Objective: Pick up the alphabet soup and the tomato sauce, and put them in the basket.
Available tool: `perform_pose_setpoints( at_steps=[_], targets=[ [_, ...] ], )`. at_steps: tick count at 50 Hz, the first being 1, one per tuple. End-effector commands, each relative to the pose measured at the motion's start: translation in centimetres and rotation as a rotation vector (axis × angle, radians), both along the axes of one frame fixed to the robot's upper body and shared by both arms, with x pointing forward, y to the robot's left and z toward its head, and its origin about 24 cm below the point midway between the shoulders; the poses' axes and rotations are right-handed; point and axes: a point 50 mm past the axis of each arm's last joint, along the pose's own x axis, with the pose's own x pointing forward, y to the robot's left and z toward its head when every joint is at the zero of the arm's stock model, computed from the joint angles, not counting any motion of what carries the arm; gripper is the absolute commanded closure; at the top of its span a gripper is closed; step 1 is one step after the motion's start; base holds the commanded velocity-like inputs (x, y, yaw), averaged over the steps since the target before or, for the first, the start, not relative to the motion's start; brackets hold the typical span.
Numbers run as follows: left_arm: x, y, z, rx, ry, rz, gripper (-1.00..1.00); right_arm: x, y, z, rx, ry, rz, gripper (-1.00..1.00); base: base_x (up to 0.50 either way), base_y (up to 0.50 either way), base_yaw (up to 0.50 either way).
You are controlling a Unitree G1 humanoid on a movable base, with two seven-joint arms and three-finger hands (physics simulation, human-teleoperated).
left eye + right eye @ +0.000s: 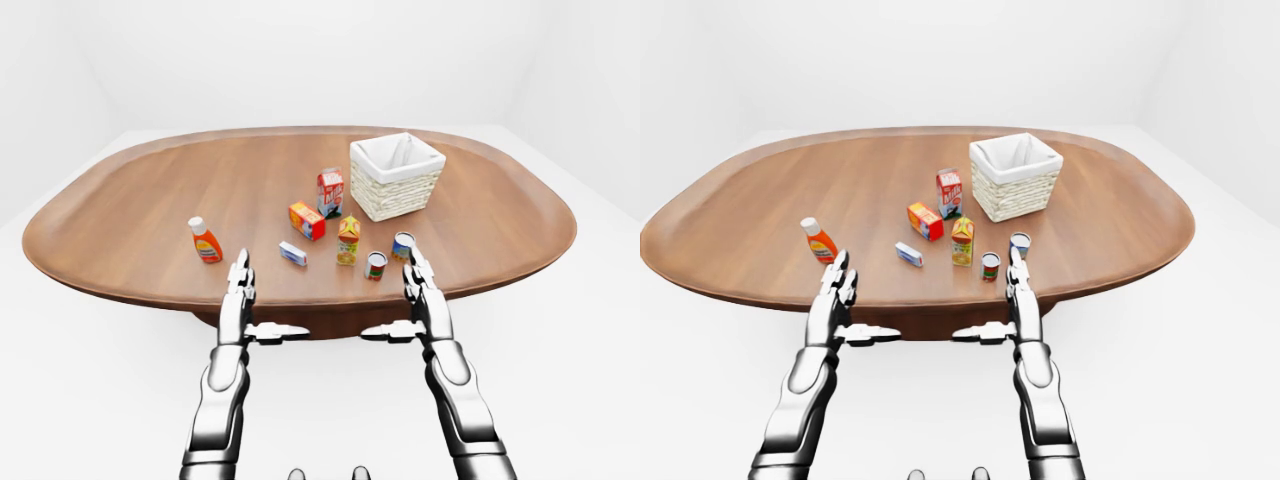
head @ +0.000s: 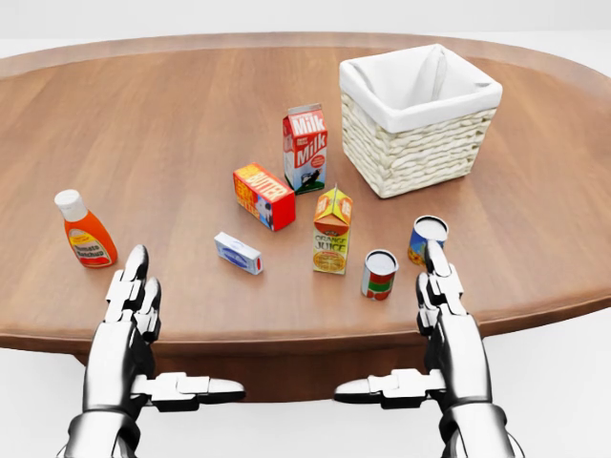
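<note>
Two small cans stand on the wooden table. The red and green tomato sauce can is just right of an orange juice carton. The blue alphabet soup can stands right of it. A white-lined wicker basket sits above them, at the upper right in the head view, with nothing inside. My right hand is open at the table's near edge, its fingertips just below the soup can. My left hand is open at the lower left, holding nothing.
Between the hands and the basket stand a milk carton, a butter box, an orange juice carton and a small flat box. An orange sauce bottle stands at the left, above my left hand.
</note>
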Motion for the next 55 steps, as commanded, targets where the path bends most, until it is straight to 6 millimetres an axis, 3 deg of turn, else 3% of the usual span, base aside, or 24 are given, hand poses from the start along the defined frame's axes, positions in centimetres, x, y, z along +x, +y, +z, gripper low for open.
perform_pose_setpoints(
  at_steps=[1, 4, 6, 9, 14, 15, 17, 20, 23, 24, 25, 30, 44, 47, 48, 50, 55],
  targets=[
    [0.3, 0.8, -0.3, 0.002, 0.021, 0.006, -1.0, -0.1, -0.3, -1.0, -0.026, 0.022, 0.023, -1.0, 0.0, 0.0, 0.0],
    [0.4, 0.8, -0.4, 0.001, 0.022, 0.008, -1.0, 0.0, -0.4, -1.6, -0.023, 0.02, 0.021, -1.0, 0.0, 0.0, 0.0],
    [0.4, 0.8, -0.1, 0.002, 0.022, 0.007, -1.0, -0.1, -0.4, -0.3, -0.025, 0.019, 0.023, -1.0, 0.0, 0.0, 0.0],
    [0.4, 0.8, -0.3, 0.001, 0.02, 0.007, -1.0, -0.1, -0.4, -0.1, -0.025, 0.015, 0.022, -1.0, 0.0, 0.0, 0.0],
    [0.4, 0.8, 0.1, -0.007, 0.008, 0.012, -1.0, -0.2, -0.5, -1.2, -0.027, 0.0, 0.02, -1.0, 0.0, 0.0, 0.0],
    [0.3, 0.8, 0.2, -0.012, -0.004, 0.016, -1.0, -0.2, -0.5, -0.1, -0.035, -0.037, 0.019, -1.0, 0.0, 0.0, 0.0],
    [0.2, 1.0, 0.7, -0.034, -0.044, 0.034, -1.0, -0.5, -0.6, -0.2, -0.043, -0.046, 0.005, -1.0, 0.0, 0.0, 0.0],
    [0.2, 1.4, 1.6, -0.069, -0.099, 0.068, -1.0, -0.8, -1.0, 2.5, -0.024, -0.161, -0.02, -1.0, 0.0, 0.0, 0.0],
    [0.1, 1.7, 2.3, -0.098, -0.133, 0.092, -1.0, -1.1, -1.2, 3.5, -0.015, -0.206, -0.037, -1.0, 0.0, 0.0, 0.0],
    [0.1, 1.8, 2.4, -0.107, -0.143, 0.101, -1.0, -1.2, -1.3, 2.1, -0.011, -0.144, -0.039, -1.0, 0.0, 0.0, 0.0],
    [0.0, 1.9, 2.8, -0.122, -0.161, 0.104, -1.0, -1.4, -1.3, 3.9, -0.014, -0.223, -0.045, -1.0, 0.0, 0.0, 0.0],
    [-0.2, 2.1, 3.5, -0.141, -0.213, 0.118, -1.0, -1.7, -1.6, 5.3, 0.003, -0.282, -0.067, -1.0, 0.0, 0.0, 0.0],
    [-0.7, 2.3, 4.8, -0.198, -0.269, 0.117, -1.0, -2.3, -1.4, 6.2, 0.008, -0.325, -0.051, -1.0, 0.0, 0.0, 0.0],
    [-0.8, 2.3, 4.9, -0.2, -0.277, 0.116, -1.0, -2.2, -1.4, 6.1, 0.008, -0.317, -0.049, -1.0, 0.0, 0.0, 0.0],
    [-0.8, 2.3, 4.9, -0.2, -0.275, 0.116, -1.0, -2.0, -1.4, 4.9, 0.01, -0.266, -0.048, -1.0, 0.0, 0.0, 0.0],
    [-0.8, 2.3, 4.9, -0.199, -0.275, 0.115, -1.0, -2.1, -1.4, 6.0, 0.008, -0.316, -0.049, -1.0, 0.0, 0.0, 0.0],
    [-0.7, 2.3, 4.9, -0.2, -0.275, 0.118, -1.0, -2.2, -1.4, 6.2, 0.006, -0.321, -0.05, -1.0, 0.0, 0.0, 0.0]
  ],
)
